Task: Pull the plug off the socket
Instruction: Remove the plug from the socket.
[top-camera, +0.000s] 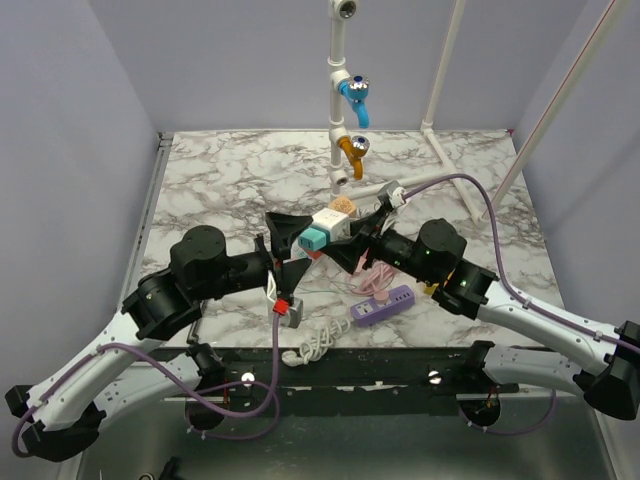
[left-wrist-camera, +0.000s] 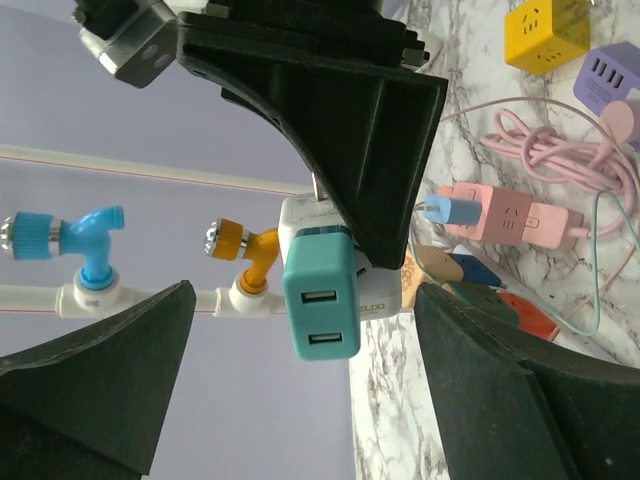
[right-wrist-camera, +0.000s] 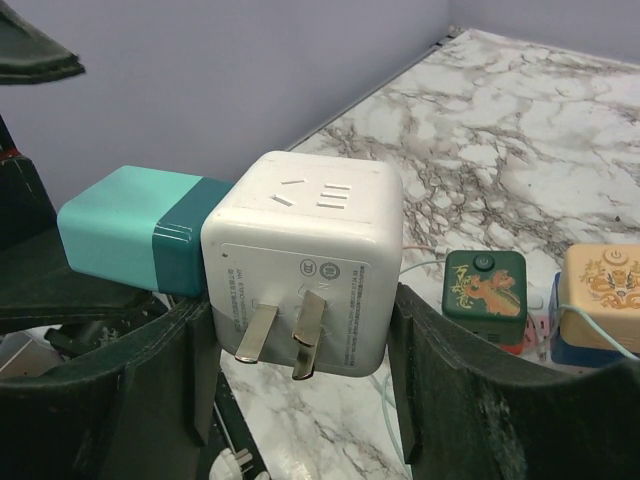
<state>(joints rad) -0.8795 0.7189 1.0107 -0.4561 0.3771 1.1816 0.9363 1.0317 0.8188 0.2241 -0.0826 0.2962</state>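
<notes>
The right tool (right-wrist-camera: 300, 310) is clamped on the white cube socket (right-wrist-camera: 305, 250), holding it in the air above the counter (top-camera: 230, 180). The teal plug (left-wrist-camera: 320, 300) is seated in one side of the socket, its long axis in line with it. In the top view that axis runs from upper right down to lower left, toward the left arm. The plug's two USB ports face the left wrist camera, and the socket's own flat prongs point at the right wrist camera. The left tool (left-wrist-camera: 303, 292) stands wide apart, one finger on either side of the plug with a gap on both sides. The counter is white marble veined with grey, and a purple strip (top-camera: 381, 305) lies near its front edge. Pale lilac walls enclose it. At the back rises a white pipe (top-camera: 337, 45) carrying a blue tap (top-camera: 355, 98) and an orange tap (top-camera: 352, 152).
</notes>
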